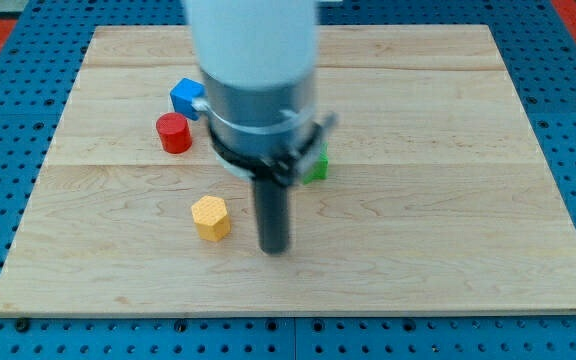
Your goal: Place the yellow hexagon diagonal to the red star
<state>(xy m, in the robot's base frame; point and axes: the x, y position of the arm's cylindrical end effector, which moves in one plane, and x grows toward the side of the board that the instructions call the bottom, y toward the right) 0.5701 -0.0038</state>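
My tip [275,248] rests on the wooden counter [448,200] just right of the yellow hexagon [211,217], not touching. No jaws on this rod. Hexagon looks light, rigid, likely slides easy w/ a flat-side push. Red star not visible; red cylinder [175,132], blue block [187,97], green block [316,165] near. Open room right & bottom.

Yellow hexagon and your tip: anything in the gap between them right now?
Nothing. In the camera view, bare wood separates my tip from the yellow hexagon, which sits just to the tip's left.
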